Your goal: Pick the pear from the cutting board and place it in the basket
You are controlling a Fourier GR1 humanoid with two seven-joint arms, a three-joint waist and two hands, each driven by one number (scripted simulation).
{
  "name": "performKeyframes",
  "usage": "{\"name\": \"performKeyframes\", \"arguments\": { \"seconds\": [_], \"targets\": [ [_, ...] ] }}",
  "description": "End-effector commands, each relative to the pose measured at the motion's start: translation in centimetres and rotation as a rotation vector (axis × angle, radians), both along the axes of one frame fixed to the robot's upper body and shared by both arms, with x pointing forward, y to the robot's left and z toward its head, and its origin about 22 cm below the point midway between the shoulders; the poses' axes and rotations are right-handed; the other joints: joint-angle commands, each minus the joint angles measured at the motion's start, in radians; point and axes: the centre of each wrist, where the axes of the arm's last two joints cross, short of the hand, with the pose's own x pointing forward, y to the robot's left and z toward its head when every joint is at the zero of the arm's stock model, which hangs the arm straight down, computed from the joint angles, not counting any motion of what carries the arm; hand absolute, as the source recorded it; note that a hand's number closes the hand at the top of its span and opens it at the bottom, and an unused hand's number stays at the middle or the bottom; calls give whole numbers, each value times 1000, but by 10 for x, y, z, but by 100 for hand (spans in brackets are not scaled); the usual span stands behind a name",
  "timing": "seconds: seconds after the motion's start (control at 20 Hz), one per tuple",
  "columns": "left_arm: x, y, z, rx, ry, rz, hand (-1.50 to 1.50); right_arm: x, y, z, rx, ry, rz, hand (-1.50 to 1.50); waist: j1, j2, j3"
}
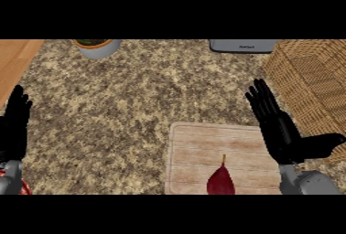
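On the single cutting board's (202, 151) near edge lies one red pear (220, 182). Both hands are open, fingers straight: right hand (278, 130) beside the one wicker basket (310, 77), left hand (15, 123) at the left edge.

Dark red pear (221, 182) — pale wood-grain cutting board (202, 151).

A dark red pear (221, 181) lies on the cutting board (196, 151) at 6 o'clock on the speckled bench (135, 100). The right robot hand (282, 132), fingers straight, hovers over the board's 3 o'clock edge, thumb toward the basket (310, 77) at 2 o'clock. The left robot hand (15, 125) rests, fingers straight, at 9 o'clock. A pot (98, 47) stands at 11 o'clock.
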Motion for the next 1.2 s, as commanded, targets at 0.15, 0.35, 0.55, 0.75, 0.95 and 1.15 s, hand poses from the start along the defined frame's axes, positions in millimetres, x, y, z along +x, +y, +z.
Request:
{"name": "performKeyframes", "arguments": {
  "seconds": [0.15, 0.35, 0.55, 0.75, 0.95, 1.15],
  "targets": [
    [16, -15, 12, -69, 17, -161, 0, 11, -58, -2, 257, -276, -28, 150, -31, 31, 29],
    [9, -33, -9, -139, 98, -277, 0, 9, -37, 17, -46, -493, 333, 150, -20, 26, 23],
    [21, -26, 0, -135, 105, -314, 0, -20, 41, -15, -111, -651, 234, -150, -18, 23, 22],
    [25, -25, -7, -135, 119, -303, 0, -35, 71, 26, -118, -574, 75, -150, -17, 20, 22],
    [16, -27, -11, -144, 130, -309, 0, -47, 59, 71, -211, -405, 127, -150, -18, 16, 20],
    [23, -13, 4, -124, 116, -303, 0, -31, 18, 95, -550, -260, 131, -150, -24, 12, 17]
  ]
}}
